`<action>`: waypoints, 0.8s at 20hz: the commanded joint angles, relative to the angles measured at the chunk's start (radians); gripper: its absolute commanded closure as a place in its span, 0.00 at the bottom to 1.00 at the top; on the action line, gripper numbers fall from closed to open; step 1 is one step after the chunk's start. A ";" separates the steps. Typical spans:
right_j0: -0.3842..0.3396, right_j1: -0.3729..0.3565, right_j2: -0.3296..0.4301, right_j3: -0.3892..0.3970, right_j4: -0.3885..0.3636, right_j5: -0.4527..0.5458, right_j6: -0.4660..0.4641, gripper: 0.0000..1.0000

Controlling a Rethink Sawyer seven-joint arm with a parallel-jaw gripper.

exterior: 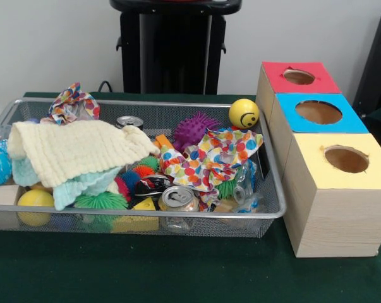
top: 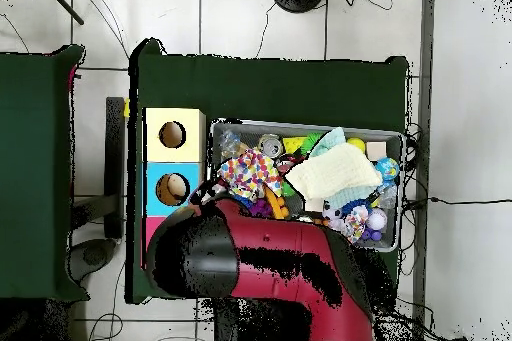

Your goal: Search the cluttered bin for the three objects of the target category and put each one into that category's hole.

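Cluttered mesh bin (exterior: 273, 213) beside three holed boxes (exterior: 334, 189)

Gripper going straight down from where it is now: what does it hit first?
The gripper sits over the bin rim by the blue box; likely the rim or the polka-dot cloth first. Depth unclear.

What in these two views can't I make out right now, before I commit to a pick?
- Gripper: absent from the front view; in the overhead view the arm covers the spot, so its state is unknown.
- Red box: overhead, hidden beneath the arm.
- Items under the cream cloth and the polka-dot cloth: buried in both views.
- Bin's left end: cut off by the front view's edge.
- Inside the yellow box's hole: only partly visible.
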 commanded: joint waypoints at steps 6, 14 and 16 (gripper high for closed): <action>-0.022 -0.057 0.073 0.103 -0.003 0.036 -0.142 1.00; -0.035 -0.013 0.083 0.152 -0.055 -0.125 -0.142 1.00; -0.037 -0.007 0.084 0.153 -0.060 -0.126 -0.143 1.00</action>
